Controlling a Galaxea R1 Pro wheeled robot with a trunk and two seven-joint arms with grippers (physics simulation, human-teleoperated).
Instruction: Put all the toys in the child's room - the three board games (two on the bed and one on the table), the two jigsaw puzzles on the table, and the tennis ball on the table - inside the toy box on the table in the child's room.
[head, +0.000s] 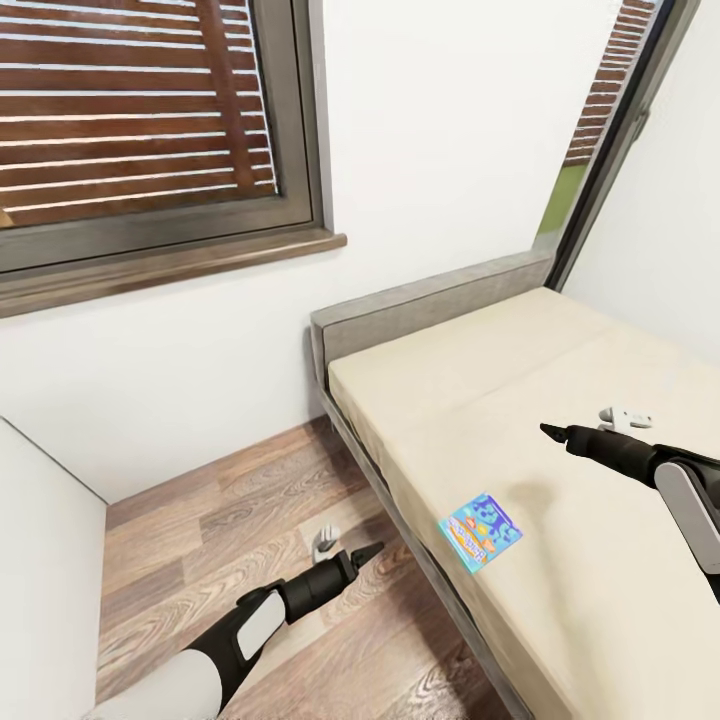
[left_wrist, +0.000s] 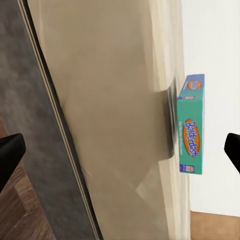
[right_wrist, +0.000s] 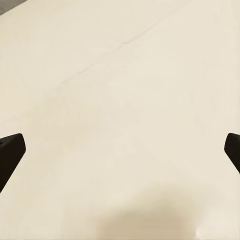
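We see the light-blue board game (head: 481, 531) lying near the bed's (head: 560, 400) front edge, with our left gripper (head: 366, 551) and right gripper (head: 553, 432) both spread, empty.

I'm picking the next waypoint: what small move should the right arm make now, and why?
Probably lower the right gripper toward the light-blue board game. The box lies flat near the bed's edge, on the robot's side of the gripper; both grippers look open and empty, with the left gripper over the floor.
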